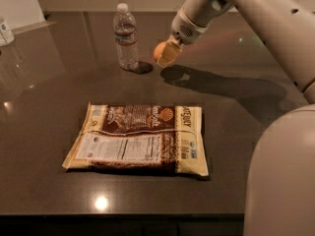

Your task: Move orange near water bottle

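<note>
The water bottle [126, 36], clear ribbed plastic with a white cap and a red-and-white label band, stands upright at the back of the dark table. The orange [159, 51] is held in my gripper [165, 54], whose pale yellow fingers [171, 52] are shut on it. The gripper holds the orange above the table, just right of the bottle, with a small gap between them. Its shadow falls on the table below and to the right.
A flat brown-and-yellow snack bag [140, 138] lies in the middle of the table [44, 107]. A small white container [5, 31] stands at the far left edge. My white arm [261, 18] crosses the upper right, and the robot body [283, 176] fills the lower right.
</note>
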`<control>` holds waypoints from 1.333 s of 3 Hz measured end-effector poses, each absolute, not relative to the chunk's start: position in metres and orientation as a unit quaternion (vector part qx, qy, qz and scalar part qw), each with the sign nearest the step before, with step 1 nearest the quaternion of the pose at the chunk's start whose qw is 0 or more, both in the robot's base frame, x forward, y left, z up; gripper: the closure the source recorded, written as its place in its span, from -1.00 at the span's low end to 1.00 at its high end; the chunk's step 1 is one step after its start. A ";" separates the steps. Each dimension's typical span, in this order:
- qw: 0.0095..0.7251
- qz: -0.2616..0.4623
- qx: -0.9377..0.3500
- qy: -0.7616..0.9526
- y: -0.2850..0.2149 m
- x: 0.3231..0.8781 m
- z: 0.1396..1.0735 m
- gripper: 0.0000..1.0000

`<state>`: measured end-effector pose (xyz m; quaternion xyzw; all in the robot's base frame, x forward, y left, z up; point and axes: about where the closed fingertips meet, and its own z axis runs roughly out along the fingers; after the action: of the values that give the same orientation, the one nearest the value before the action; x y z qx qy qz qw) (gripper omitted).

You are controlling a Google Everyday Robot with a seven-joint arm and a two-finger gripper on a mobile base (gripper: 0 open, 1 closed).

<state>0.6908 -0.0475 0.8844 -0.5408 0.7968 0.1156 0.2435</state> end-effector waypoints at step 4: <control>0.230 0.133 -0.556 0.788 0.000 0.715 0.847 -0.30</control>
<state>0.7153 -0.0004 0.8472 -0.5556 0.7879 0.1335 0.2295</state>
